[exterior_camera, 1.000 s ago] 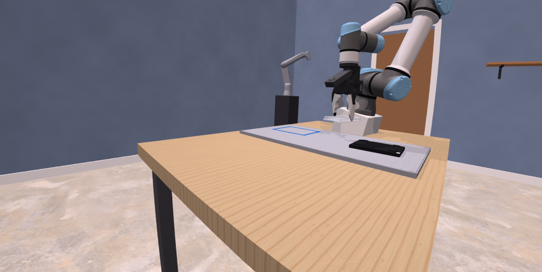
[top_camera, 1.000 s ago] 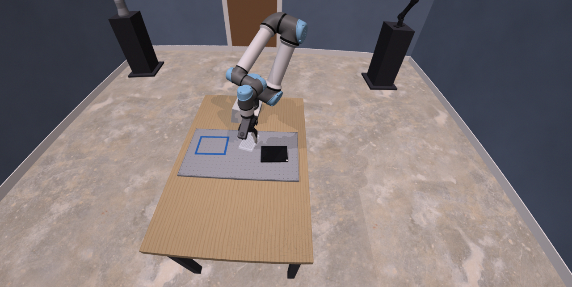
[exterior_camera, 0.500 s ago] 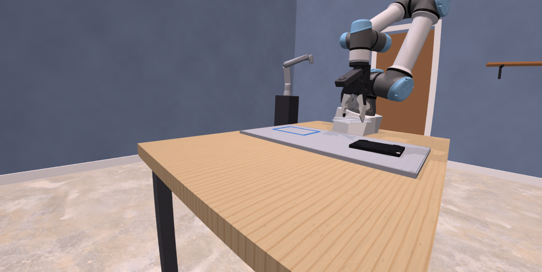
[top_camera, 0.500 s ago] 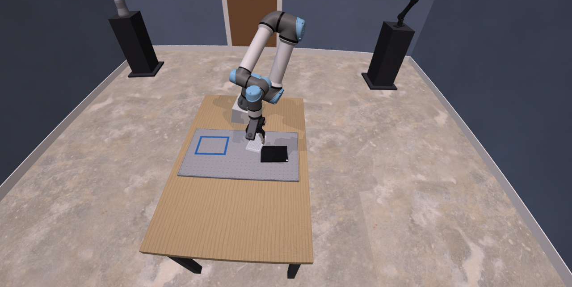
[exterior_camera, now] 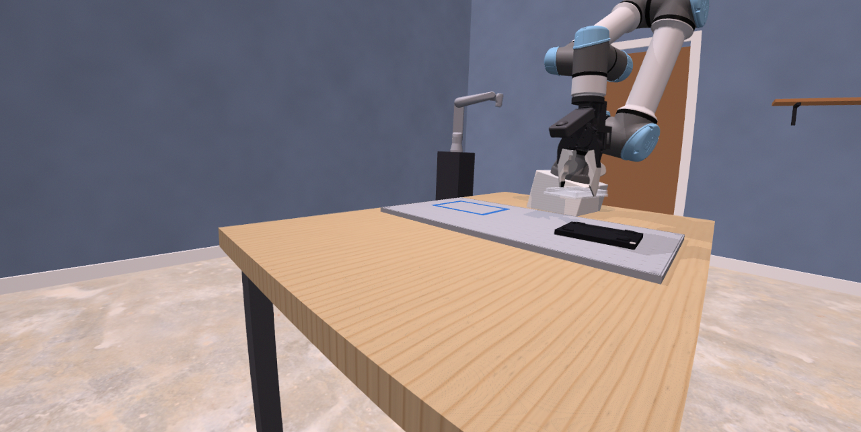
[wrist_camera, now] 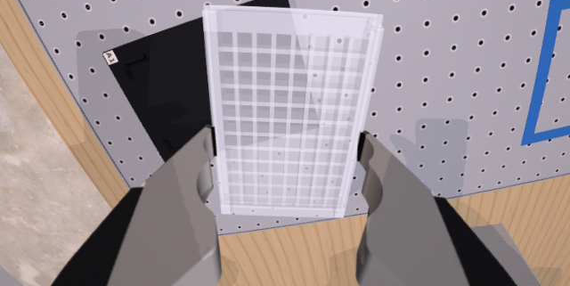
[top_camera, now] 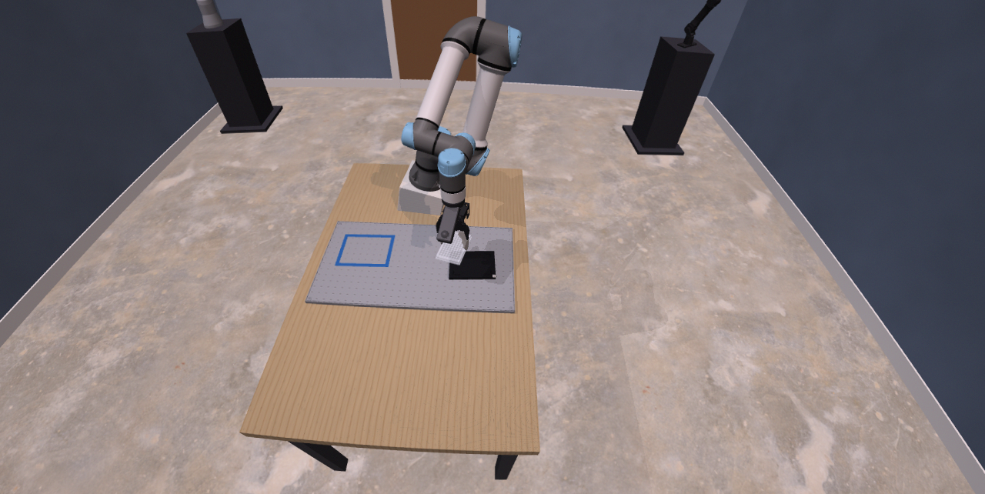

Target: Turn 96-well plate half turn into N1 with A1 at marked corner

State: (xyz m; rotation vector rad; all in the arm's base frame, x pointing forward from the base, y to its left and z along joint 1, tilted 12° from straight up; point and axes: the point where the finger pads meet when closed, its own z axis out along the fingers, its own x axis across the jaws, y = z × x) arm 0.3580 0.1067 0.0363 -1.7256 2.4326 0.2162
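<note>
My gripper is shut on the clear 96-well plate and holds it level in the air by its two long sides. The black plate nest N1 lies on the grey perforated board. The plate hangs above the nest's left edge and overlaps it partly. In the wrist view the nest's white A1 label shows at one corner. I cannot make out the plate's cut corner.
A blue marked rectangle lies at the board's left end. The arm's white base block stands behind the board on the wooden table. Two black pedestals with other arms stand far off.
</note>
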